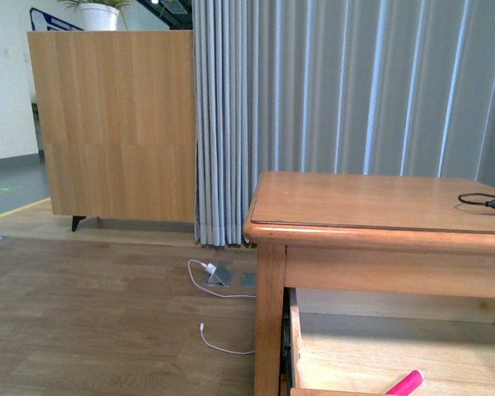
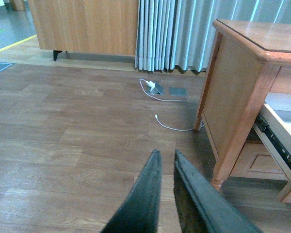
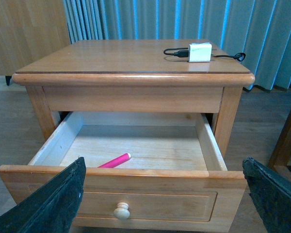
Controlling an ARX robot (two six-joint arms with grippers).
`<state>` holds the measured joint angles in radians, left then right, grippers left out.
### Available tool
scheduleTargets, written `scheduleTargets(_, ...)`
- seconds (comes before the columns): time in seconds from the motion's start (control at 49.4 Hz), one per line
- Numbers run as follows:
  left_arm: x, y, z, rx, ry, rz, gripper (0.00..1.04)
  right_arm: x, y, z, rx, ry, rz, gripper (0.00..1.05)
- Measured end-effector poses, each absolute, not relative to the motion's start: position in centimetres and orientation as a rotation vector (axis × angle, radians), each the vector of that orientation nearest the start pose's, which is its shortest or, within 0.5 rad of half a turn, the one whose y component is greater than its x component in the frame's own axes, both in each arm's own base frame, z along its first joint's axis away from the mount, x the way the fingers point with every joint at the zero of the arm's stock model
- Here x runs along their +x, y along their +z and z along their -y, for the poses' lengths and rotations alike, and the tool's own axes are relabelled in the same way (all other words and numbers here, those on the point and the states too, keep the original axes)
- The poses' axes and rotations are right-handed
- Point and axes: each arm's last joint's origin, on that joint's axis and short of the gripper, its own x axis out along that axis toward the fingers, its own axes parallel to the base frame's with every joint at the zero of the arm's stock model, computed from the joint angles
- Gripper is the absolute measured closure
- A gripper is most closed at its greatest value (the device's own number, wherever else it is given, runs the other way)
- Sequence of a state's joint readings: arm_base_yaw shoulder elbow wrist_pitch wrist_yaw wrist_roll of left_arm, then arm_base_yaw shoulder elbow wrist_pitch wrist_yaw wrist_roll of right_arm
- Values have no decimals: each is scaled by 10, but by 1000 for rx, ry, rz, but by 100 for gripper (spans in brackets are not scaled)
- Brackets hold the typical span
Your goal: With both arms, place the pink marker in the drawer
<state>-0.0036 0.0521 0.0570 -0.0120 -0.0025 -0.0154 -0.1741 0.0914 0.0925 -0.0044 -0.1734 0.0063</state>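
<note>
A: Where's the pink marker [image 3: 114, 160]?

B: It's lying angled on the floor of the open drawer [image 3: 155, 173], left of centre in the right wrist frame. So the placing looks done and the drawer isn't shut yet.

A: Fingers?

B: The right fingers [image 3: 53, 204] are spread wide at the lower corners of that frame, either side of the drawer front, and hold nothing. The left fingers [image 2: 145, 194] are nearly together, with a thin gap and nothing in it. They point at the floor [image 2: 77, 126], well apart from the desk [image 2: 262, 34].

A: Risks?

B: If only one side of the front gets pushed, the drawer could skew and bind on its rail. A hard shove could roll the marker. A wide finger could also catch the knob [image 3: 121, 210] or the rim instead of the flat panel. With the left arm off to the side, the two-arm part looks unlikely from here.

A: Anything hidden?

B: The marker's lower end sits behind the front rim, so I can't tell whether it touches the wall. In the front view the marker is cut off at the bottom edge and no arms show. The lower drawer is barely visible.
</note>
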Motion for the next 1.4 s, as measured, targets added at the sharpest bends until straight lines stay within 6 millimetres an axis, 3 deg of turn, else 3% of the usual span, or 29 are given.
scheduleTargets(0.061, 98, 176, 0, -16, -1, -9, 101, 98, 188, 12, 7, -1, -3, 8)
scheduleTargets(0.728, 96, 171, 0, -8, -2, 16, 101, 98, 187, 12, 7, -1, -4, 8)
scheduleTargets(0.951, 96, 171, 0, -7, -2, 16, 63, 98, 187, 12, 9, -5, -12, 8)
scheduleTargets(1.093, 96, 171, 0, -7, -2, 16, 38, 103, 181, 13, 63, -73, -260, 8)
scheduleTargets(1.194, 96, 171, 0, -7, -2, 16, 22, 110, 179, 13, 80, -27, -351, 8)
scheduleTargets(1.255, 96, 171, 0, -7, -2, 16, 6, 123, 183, 12, 92, 13, -430, 8)
scheduleTargets(1.396, 96, 171, 0, -6, -2, 16, 6, 154, 178, 9, 142, 109, -573, 8)
